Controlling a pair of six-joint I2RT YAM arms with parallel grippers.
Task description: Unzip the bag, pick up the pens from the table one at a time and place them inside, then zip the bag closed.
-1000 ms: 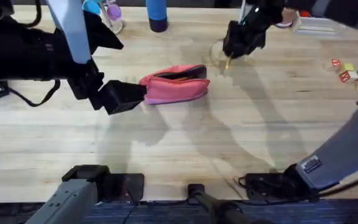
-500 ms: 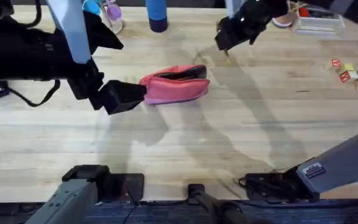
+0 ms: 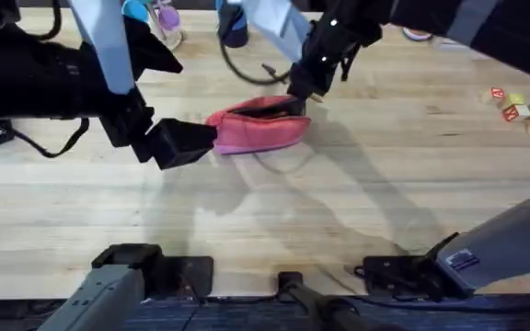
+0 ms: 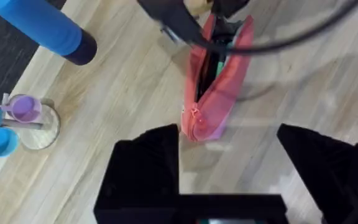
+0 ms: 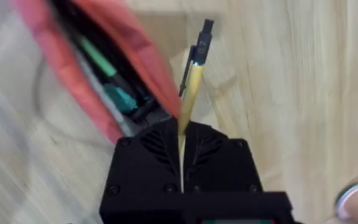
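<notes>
The right gripper (image 5: 182, 146), clamped on the yellow pen (image 5: 191, 87), hovers beside the open pink pouch (image 3: 258, 124), frame centre-top.

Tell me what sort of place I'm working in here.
Probably a lab or workshop bench set up for testing: a wood-plank table carrying odd props, such as a pink pouch, a blue cylinder and small colored blocks, with loose cables lying about.

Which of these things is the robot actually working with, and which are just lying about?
In use: pink bag, unzipped; yellow pen, clamped in the right gripper; table.

Lying about: blue cylinder, clear cup, coloured blocks.
</notes>
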